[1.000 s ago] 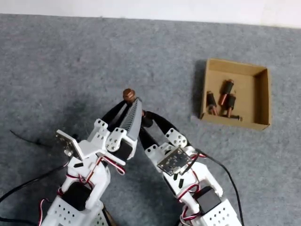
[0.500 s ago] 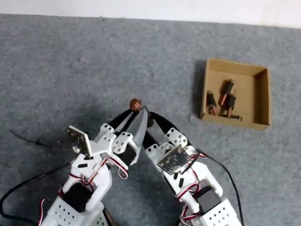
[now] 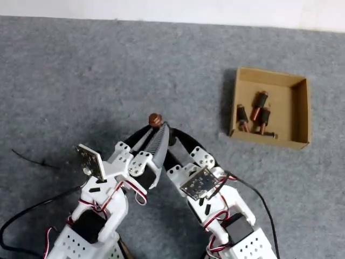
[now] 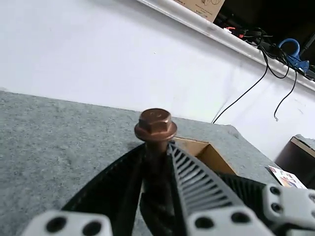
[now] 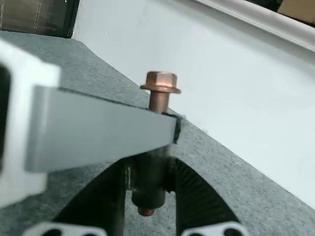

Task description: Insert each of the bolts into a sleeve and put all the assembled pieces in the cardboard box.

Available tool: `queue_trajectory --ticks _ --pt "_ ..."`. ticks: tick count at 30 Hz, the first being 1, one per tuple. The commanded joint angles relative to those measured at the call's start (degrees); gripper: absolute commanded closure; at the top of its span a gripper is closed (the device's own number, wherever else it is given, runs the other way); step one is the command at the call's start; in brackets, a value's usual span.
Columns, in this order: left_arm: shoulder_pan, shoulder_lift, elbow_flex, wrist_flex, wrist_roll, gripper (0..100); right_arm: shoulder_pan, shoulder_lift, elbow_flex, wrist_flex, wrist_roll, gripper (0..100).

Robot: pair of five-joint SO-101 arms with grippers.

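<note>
The bolt (image 4: 155, 125) stands upright, head up. The left fingers (image 4: 197, 182) clamp its shank, and the right fingers (image 5: 197, 196) clamp the sleeve (image 5: 147, 182) around its lower end (the cardboard box (image 3: 269, 140) is nearer the right fingers).

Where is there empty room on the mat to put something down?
Crowded front middle, where left gripper and right gripper clamp the bolt and sleeve. Beyond them the mat is bare, left of the cardboard box, up to the white wall.
</note>
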State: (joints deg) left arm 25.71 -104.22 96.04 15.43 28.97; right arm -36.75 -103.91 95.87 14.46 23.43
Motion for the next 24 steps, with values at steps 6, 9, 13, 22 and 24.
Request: queue_trajectory --ticks 6,9,13,22,24 --pt "-0.4 0.2 1.1 2.4 -0.5 70 0.8 -1.3 7.8 -0.4 0.6 99.1" --pt "-0.5 0.1 1.1 3.0 -0.5 69 0.8 -1.3 7.8 -0.4 0.6 99.1" --pt "-4.2 0.1 1.0 2.9 -0.1 69 0.9 -1.3 7.8 -0.4 0.6 99.1" --pt "-9.7 0.1 -4.4 2.2 9.0 69 0.9 -1.3 7.8 -0.4 0.6 99.1" --pt "-11.1 0.1 -4.7 2.2 9.1 69 1.0 -1.3 7.8 -0.4 0.6 99.1"
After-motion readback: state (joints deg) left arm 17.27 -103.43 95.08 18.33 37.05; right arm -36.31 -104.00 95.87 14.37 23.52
